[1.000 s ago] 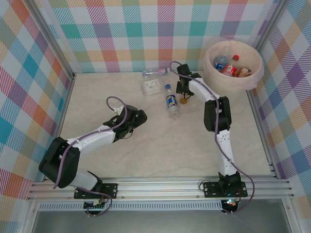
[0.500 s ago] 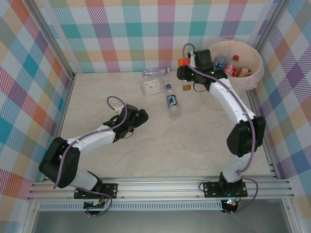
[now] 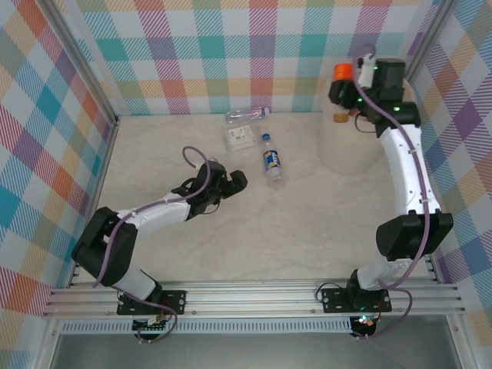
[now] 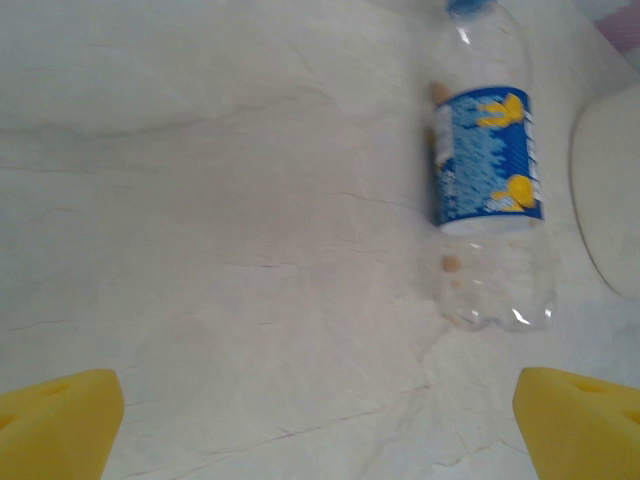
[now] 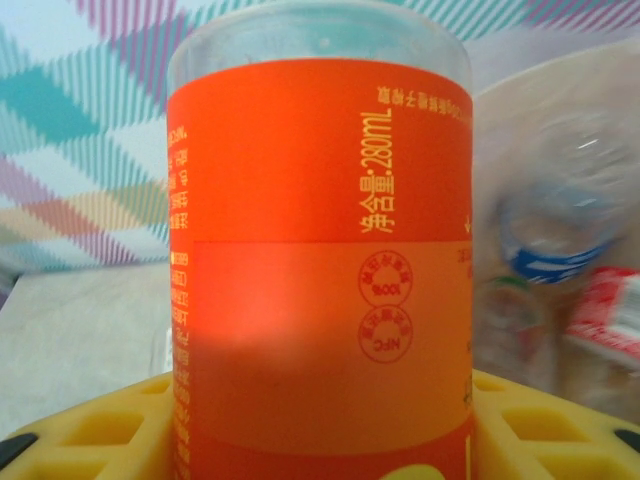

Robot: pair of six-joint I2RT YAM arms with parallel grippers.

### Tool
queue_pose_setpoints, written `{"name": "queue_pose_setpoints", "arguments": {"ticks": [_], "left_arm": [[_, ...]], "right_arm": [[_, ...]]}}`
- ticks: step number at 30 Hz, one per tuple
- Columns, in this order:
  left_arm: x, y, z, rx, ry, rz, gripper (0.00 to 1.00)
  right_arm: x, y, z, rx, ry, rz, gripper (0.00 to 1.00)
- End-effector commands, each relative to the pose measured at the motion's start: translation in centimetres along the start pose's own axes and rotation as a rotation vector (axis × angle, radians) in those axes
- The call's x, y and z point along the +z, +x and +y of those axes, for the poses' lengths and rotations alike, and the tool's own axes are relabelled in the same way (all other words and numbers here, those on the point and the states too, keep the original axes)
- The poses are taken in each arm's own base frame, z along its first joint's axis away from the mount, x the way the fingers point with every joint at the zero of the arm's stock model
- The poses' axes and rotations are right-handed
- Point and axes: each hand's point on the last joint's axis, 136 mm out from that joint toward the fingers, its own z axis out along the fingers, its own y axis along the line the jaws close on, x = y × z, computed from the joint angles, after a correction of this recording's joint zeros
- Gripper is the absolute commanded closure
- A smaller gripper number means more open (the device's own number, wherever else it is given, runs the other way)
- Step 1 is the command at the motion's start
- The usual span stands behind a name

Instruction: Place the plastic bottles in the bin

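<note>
Clamping an orange bottle [image 5: 320, 260], the right gripper [image 3: 350, 91] hangs above the bin [image 3: 347, 152] rim; the left gripper [image 4: 320, 430], spread wide, faces a blue-labelled bottle [image 4: 488, 165].

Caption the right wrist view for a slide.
Right claw clamped on an orange-labelled bottle, the bin just behind it.

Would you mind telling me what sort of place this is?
Most likely a robot test booth, not a home: colourful plaid walls on a silver aluminium frame enclose a marble-look tabletop with two white robot arms bolted at its near edge.
</note>
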Motion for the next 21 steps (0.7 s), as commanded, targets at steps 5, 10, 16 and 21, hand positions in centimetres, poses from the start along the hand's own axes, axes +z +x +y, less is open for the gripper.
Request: {"name": "queue_pose_setpoints", "arguments": {"ticks": [5, 10, 16, 21], "left_arm": [[1.6, 1.4, -4.9, 0.133, 0.04, 0.058, 0.0], [3.5, 2.3, -5.9, 0.17, 0.02, 0.101, 0.0], [5.5, 2.7, -6.3, 0.206, -0.014, 0.133, 0.0], [6.6, 3.2, -6.8, 0.235, -0.02, 0.158, 0.0]], "right_arm": [[1.0, -3.2, -5.6, 0.16, 0.061, -0.027, 0.54], [2.7, -4.3, -10.4, 0.147, 0.243, -0.057, 0.51], [4.5, -3.8, -15.4, 0.136, 0.464, -0.054, 0.32], [4.4, -3.2, -16.2, 0.148, 0.508, -0.019, 0.08]]}}
